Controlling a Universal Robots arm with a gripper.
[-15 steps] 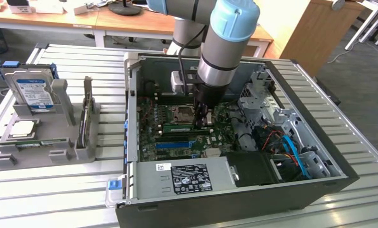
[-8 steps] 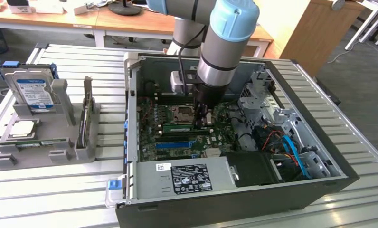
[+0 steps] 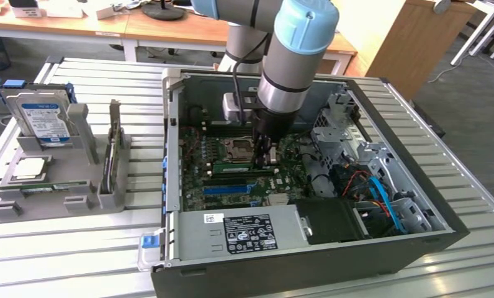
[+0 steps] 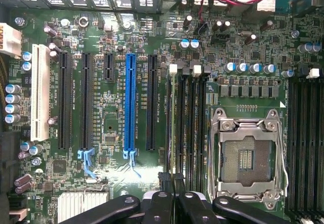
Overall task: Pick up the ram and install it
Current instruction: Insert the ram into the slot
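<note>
The ram is seen edge-on as a thin green strip standing in the memory slot beside the white latch, next to the open processor socket. My gripper is shut on the ram's near end, with black fingers pressed against either side. In the exterior view the gripper reaches down into the open computer case, its tip at the motherboard beside the socket. The ram shows as a green strip just to the exterior view's left of the fingertips.
A grey holder on the exterior view's left carries a blue-labelled hard drive, a silver processor chip and a small green stick. Drive cage and cables fill the case's right side. The power supply sits at the front.
</note>
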